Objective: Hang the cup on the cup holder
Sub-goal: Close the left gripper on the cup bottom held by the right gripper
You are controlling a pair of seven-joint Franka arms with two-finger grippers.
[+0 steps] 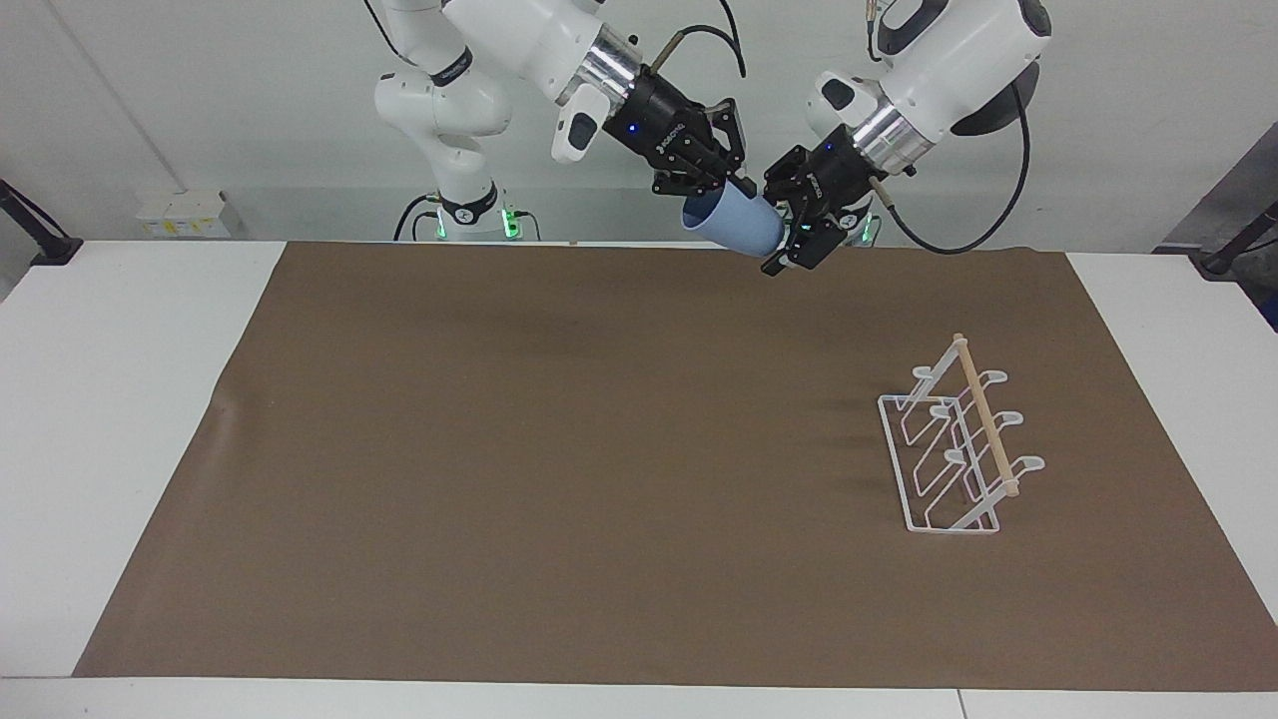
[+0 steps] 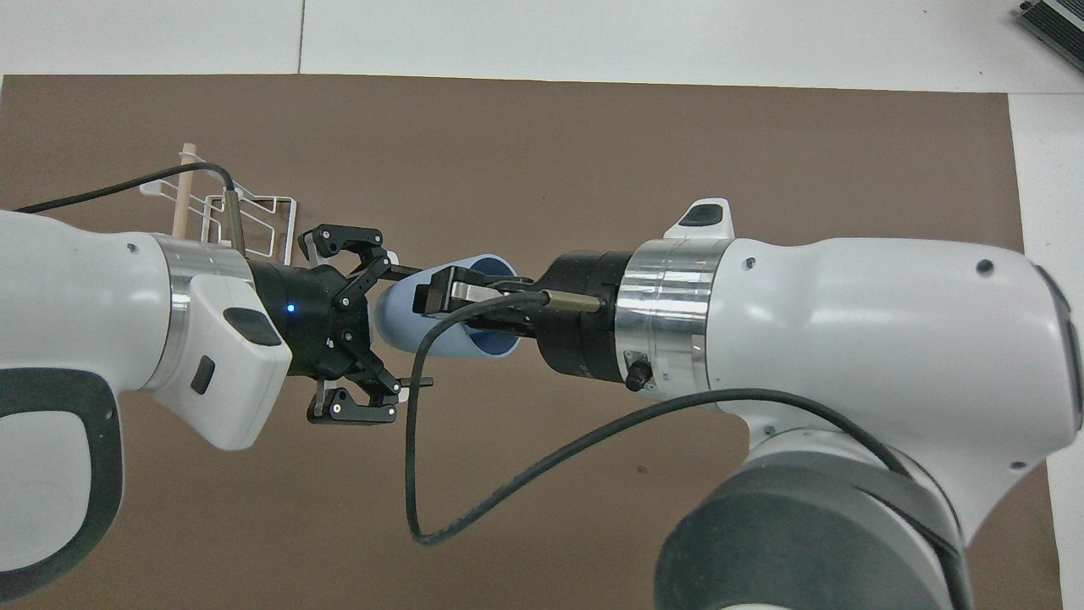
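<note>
The right gripper (image 1: 734,185) is holding the cup (image 1: 734,223) up in the air over the robots' edge of the brown mat (image 1: 559,439), its fingers pinching the cup's rim. The cup is lying tilted, its mouth facing the right arm and its base pointing at the left gripper (image 1: 794,225).

The left gripper is hanging just at the cup's base with its fingers spread wide, one to each side of the base. The overhead view is showing this plainly: the cup (image 2: 423,318) is sitting between the two grippers, the left gripper (image 2: 406,326) open around the base end and the right gripper (image 2: 461,301) gripping the rim with one finger inside the mouth. Whether the left fingers are touching the cup cannot be told from either view.

The facing view is showing what the overhead view mostly hides: the holder (image 1: 954,444) is standing whole on the mat, farther from the robots and toward the left arm's end of the surface (image 1: 100,399), well apart from the cup. In the overhead view the left arm is covering part of the holder (image 2: 246,216).

Small white lettering on the right gripper's black body is too small to read.
</note>
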